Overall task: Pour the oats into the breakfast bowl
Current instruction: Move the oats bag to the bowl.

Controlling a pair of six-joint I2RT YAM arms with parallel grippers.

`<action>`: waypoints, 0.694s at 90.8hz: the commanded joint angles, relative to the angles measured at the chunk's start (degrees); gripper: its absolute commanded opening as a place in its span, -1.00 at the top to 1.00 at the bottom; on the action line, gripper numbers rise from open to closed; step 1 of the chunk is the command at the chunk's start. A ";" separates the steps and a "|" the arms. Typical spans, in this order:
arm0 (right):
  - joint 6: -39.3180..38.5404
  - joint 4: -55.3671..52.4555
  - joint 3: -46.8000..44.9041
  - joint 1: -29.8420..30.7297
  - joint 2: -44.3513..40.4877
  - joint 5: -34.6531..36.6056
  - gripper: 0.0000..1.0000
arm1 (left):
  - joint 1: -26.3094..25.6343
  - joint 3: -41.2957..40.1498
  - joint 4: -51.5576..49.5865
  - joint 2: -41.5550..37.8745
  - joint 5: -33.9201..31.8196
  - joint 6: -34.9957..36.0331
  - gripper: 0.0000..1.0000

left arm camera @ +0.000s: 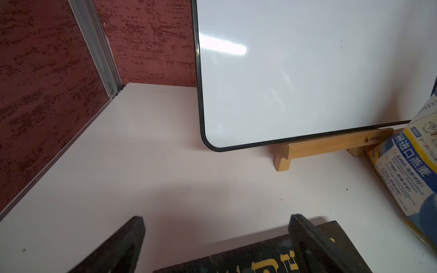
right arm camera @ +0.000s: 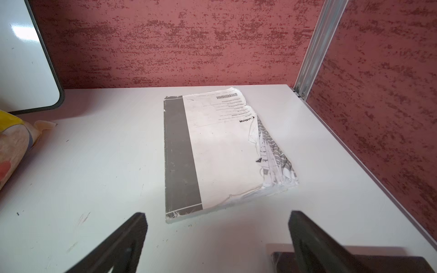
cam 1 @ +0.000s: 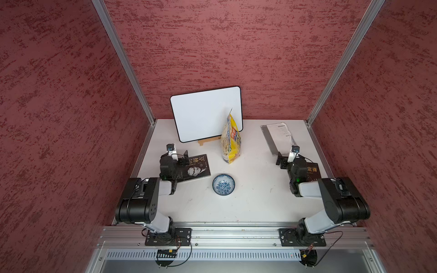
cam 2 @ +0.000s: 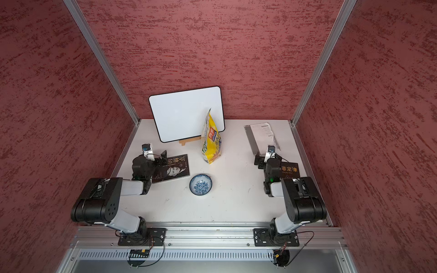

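Both pincers (cam 1: 183, 158) (cam 1: 282, 158) wide, well apart from pouch (cam 1: 231, 139).

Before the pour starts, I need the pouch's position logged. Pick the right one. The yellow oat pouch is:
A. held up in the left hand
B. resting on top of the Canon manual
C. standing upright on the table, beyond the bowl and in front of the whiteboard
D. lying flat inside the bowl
C: in both top views the oat pouch stands free on the table, beyond the bowl and before the whiteboard.
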 commanded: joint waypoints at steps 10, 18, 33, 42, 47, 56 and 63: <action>0.34 0.15 1.09 -0.24 -0.40 0.44 -0.98 | -0.11 0.47 0.33 -0.50 0.66 0.37 -1.00; 0.36 -0.04 1.14 -0.26 -0.34 0.36 -0.98 | -0.06 0.43 0.33 -0.48 0.70 0.35 -1.00; -0.78 -0.15 -0.25 -0.30 -3.45 -2.37 -0.98 | -0.25 0.09 -0.24 -3.10 -0.33 0.19 -1.00; 2.03 -16.26 2.25 -0.28 -14.80 0.06 -0.97 | -3.10 1.49 -10.49 -13.31 -6.91 1.52 -1.00; 4.93 -28.42 5.56 -0.25 -20.69 0.94 -0.98 | -5.84 2.92 -15.69 -20.36 -10.21 -0.14 -1.00; 11.80 -47.24 11.52 -0.22 -29.25 -1.58 -0.98 | -8.24 10.46 -28.29 -30.25 -8.68 -13.00 -1.00; 16.04 -61.17 17.39 -0.19 -32.95 -4.88 -0.98 | -8.61 20.29 -42.65 -32.34 -1.78 -21.52 -1.00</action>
